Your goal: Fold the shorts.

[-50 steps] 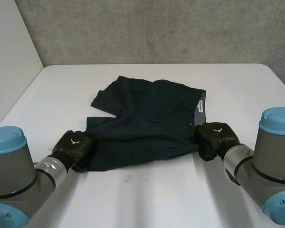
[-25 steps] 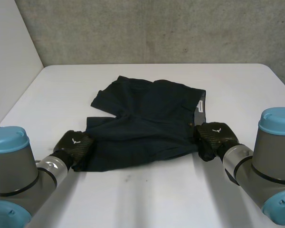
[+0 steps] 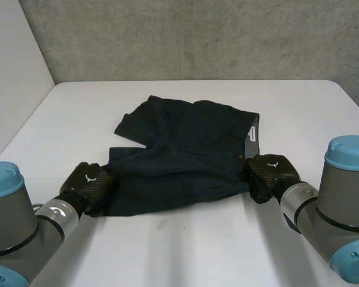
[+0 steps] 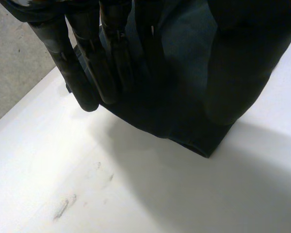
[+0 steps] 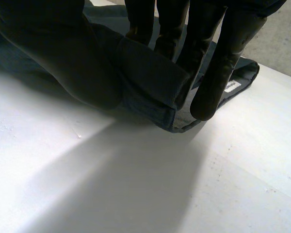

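Dark navy shorts (image 3: 185,149) lie flat in the middle of the white table (image 3: 185,251), waistband to the right, legs to the left. My left hand (image 3: 87,184) is at the near left corner, on a leg hem. In the left wrist view its straight fingers (image 4: 82,73) and thumb have the cloth (image 4: 184,121) between them, and the hem corner hangs just above the table. My right hand (image 3: 269,173) is at the near right corner. In its wrist view the thumb (image 5: 63,63) and fingers (image 5: 218,73) pinch a fold of the waistband (image 5: 150,77).
A grey concrete wall (image 3: 185,36) stands behind the table and a white wall (image 3: 12,78) along its left side. A white label (image 3: 250,133) shows inside the waistband. Bare tabletop lies in front of the shorts and around them.
My left arm and hand have shifted a little to the left, staying at the hem corner. The shorts and my right hand have hardly moved.
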### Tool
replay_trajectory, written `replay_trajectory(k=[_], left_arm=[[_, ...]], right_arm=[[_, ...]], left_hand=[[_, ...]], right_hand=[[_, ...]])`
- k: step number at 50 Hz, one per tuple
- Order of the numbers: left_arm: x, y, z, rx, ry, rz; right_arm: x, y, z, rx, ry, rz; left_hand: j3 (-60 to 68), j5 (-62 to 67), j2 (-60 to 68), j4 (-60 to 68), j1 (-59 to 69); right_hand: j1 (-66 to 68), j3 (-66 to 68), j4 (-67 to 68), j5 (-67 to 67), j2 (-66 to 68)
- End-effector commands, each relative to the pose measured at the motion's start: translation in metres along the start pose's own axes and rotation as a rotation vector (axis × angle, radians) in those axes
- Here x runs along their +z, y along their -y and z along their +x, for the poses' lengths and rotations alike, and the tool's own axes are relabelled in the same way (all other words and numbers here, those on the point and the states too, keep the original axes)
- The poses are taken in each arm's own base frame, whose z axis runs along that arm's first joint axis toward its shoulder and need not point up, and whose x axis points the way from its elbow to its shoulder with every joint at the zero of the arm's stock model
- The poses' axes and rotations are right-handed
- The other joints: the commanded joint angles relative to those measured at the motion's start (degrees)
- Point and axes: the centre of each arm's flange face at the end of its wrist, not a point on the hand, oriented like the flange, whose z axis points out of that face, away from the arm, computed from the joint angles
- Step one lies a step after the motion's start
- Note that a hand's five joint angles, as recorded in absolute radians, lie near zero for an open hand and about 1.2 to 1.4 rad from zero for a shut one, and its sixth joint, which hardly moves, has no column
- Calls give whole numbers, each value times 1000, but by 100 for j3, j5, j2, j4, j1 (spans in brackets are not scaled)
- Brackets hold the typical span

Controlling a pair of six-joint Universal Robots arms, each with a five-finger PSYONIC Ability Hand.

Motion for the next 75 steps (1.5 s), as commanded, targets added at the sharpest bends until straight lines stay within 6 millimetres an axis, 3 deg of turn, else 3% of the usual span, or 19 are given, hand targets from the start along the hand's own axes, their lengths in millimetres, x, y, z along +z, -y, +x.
replay_trajectory(k=[1, 24, 49, 53, 58, 61, 65, 69, 75], left_arm=[[0, -1, 1, 2, -4, -4], [10, -8, 2, -5, -18, -32], [34, -6, -8, -4, -4, -22], [37, -4, -9, -5, -7, -24], [39, 0, -12, -8, -9, -26], [39, 2, -12, -9, -12, -30], [28, 11, -13, -17, -22, -40], [1, 30, -15, -17, -32, -33], [-31, 34, -12, -18, -48, -53]], right_arm=[[0, 0, -1, -8, 3, 1], [1, -4, -1, -30, 1, -8], [2, -5, -1, -36, 2, -11], [2, -5, -1, -36, 2, -11], [2, -5, -1, -36, 2, -11], [2, -5, -1, -36, 2, -10], [2, -2, -1, -38, 1, -4], [1, 1, 0, -60, -1, 2], [-2, 6, -1, -113, 0, 11]], left_hand=[[-205, -153, -189, -172, -208], [-273, -221, -257, -239, -276], [972, 1024, 987, 1005, 968], [1459, 1511, 1474, 1492, 1455], [4092, 4144, 4107, 4125, 4089], [4099, 4151, 4114, 4132, 4096], [4099, 4151, 4114, 4132, 4096], [4099, 4151, 4114, 4132, 4096], [4099, 4151, 4114, 4132, 4096]], right_hand=[[2476, 1169, 1184, 1390, 1258], [2476, 1169, 1184, 1390, 1258], [2476, 1169, 1184, 1390, 1258], [2476, 1169, 1184, 1390, 1258], [2476, 1169, 1184, 1390, 1258], [2476, 1169, 1184, 1390, 1258], [2476, 1169, 1184, 1390, 1258], [2476, 1169, 1184, 1390, 1258], [2476, 1169, 1184, 1390, 1258]])
